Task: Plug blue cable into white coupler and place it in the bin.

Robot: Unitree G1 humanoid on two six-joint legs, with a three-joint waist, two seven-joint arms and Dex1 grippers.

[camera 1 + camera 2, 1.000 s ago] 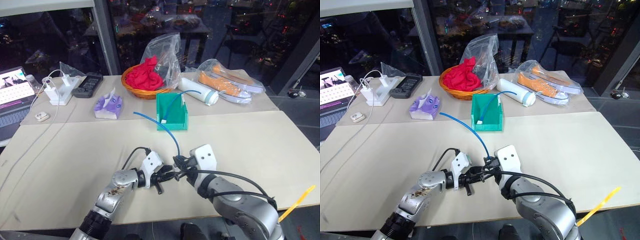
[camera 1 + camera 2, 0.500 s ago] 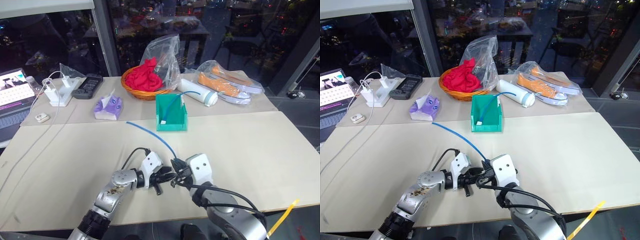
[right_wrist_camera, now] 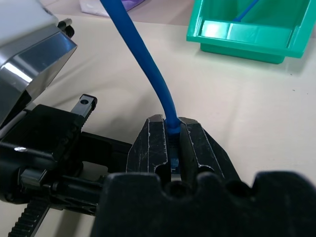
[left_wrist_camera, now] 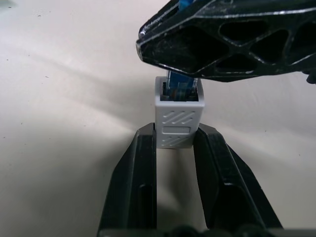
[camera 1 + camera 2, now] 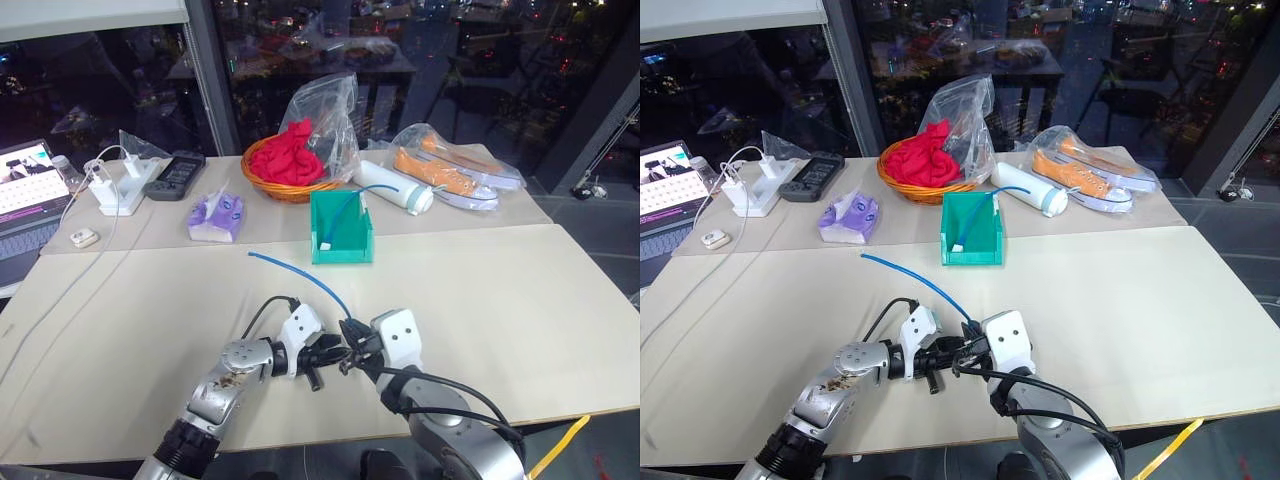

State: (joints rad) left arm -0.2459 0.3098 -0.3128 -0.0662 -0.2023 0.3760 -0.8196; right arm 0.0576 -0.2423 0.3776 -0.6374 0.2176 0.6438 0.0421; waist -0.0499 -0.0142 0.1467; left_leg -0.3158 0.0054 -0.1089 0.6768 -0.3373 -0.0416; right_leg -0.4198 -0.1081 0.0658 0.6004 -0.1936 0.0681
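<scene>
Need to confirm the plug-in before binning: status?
Left gripper shut on white coupler. Right gripper shut on blue cable, plug at socket. Bin path clear.

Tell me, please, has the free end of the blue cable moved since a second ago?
Yes. The blue cable's free end swung toward the robot's left, away from the bin.

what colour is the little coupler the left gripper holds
White, with a ribbed diagonal texture on the coupler; clearest in the left wrist view.

A matt cream bench (image 5: 520,290) carries a glossy teal plastic bin (image 5: 343,238). The white coupler (image 4: 177,120) is ribbed matt plastic; the blue cable (image 3: 143,54) has a smooth rubbery sheath. The black tool fingers (image 4: 133,182) look scuffed, hard plastic.
</scene>
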